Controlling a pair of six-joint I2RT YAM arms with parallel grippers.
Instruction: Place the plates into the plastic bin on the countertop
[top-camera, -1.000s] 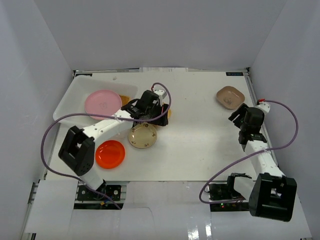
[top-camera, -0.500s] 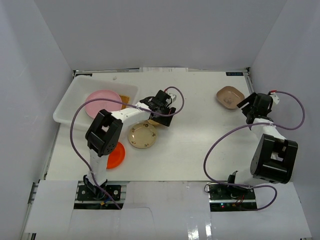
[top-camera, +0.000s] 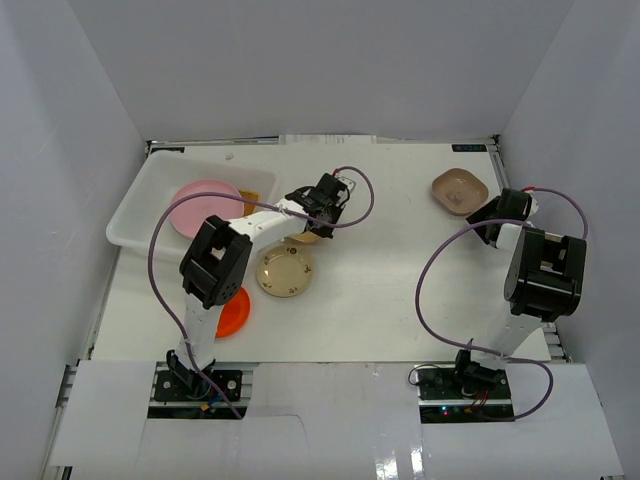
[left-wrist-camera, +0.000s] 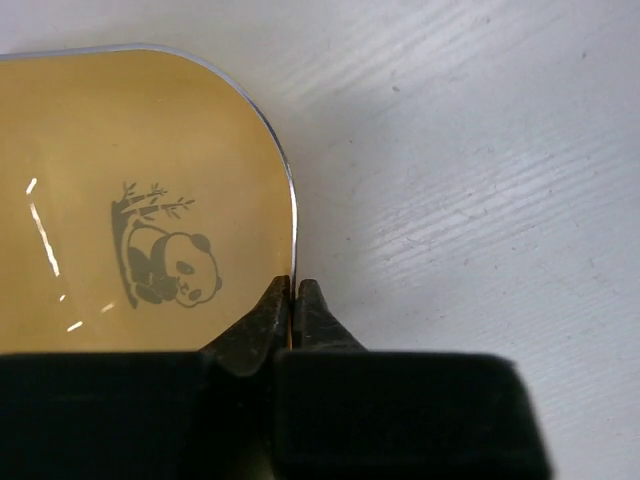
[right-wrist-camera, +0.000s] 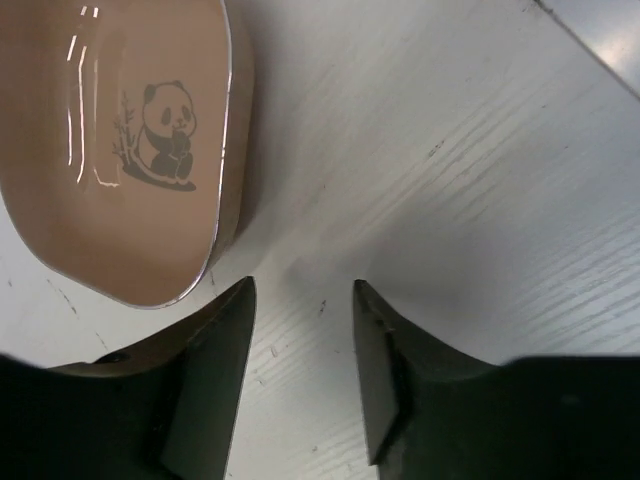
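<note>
My left gripper (left-wrist-camera: 292, 288) is shut on the right rim of a square yellow plate (left-wrist-camera: 130, 180) with a panda print, lying on the white countertop (top-camera: 400, 280). From above, the left gripper (top-camera: 322, 203) hides most of that plate. The plastic bin (top-camera: 150, 185) at the back left holds a pink plate (top-camera: 207, 202). My right gripper (right-wrist-camera: 300, 300) is open over bare countertop, with the corner of a square brown panda plate (right-wrist-camera: 120, 130) just beyond its left finger. The top view shows the right gripper (top-camera: 492, 214) beside that brown plate (top-camera: 459, 192).
A round cream plate (top-camera: 285, 271) and a red-orange plate (top-camera: 235, 312) lie near the left arm, the latter partly under it. Purple cables loop around both arms. Pale grey walls enclose the surface on three sides.
The left arm has reached right past the bin and its jaws have closed on the yellow plate's rim. The right arm has come down towards the brown plate and its jaws have narrowed.
</note>
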